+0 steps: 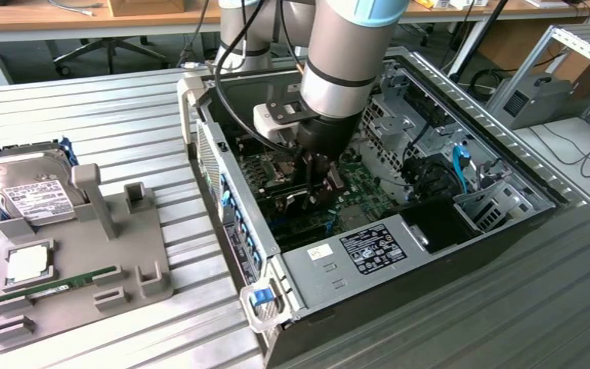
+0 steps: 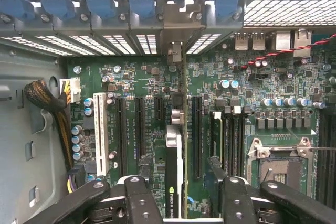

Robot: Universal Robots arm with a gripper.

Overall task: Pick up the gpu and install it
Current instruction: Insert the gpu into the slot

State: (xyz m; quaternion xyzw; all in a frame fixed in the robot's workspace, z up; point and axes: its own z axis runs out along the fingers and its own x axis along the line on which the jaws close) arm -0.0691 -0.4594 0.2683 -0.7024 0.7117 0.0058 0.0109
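GPU card (image 2: 174,174) stands on edge between the two fingers (image 2: 137,198) of the hand (image 2: 181,203), which are open and do not grip it. Its long axis runs from the hand toward the slotted back wall of the open computer case (image 1: 372,254), over the green mainboard (image 2: 142,85) and in line with the long black slots. The case lies on its side on a ribbed metal counter (image 1: 101,115). Near it on the exterior view's left, a grey holder (image 1: 80,254) carries a hard drive (image 1: 27,188). Desks stand behind.
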